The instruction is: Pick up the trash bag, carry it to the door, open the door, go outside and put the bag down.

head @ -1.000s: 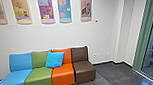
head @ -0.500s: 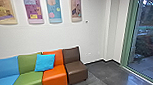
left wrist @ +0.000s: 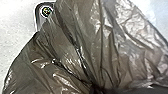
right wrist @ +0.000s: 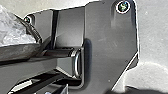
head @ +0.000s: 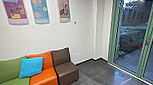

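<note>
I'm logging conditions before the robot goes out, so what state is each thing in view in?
Trash bag: creased, bunched together at one spot.
Glass door: looks shut.
Blue cushion: tilted, leaning on the backs of the green and orange seats.
Seats: upright, side by side in a row.
Posters: up on the wall.

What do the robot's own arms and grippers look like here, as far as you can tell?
In the right wrist view, the robot's jointed bar is grey and straight-edged, with a shiny silvery ring at one end. The robot's wide plate beside it is dark grey, with a round, pale-rimmed fitting at a corner. I cannot tell the grippers' colour or shape.
</note>
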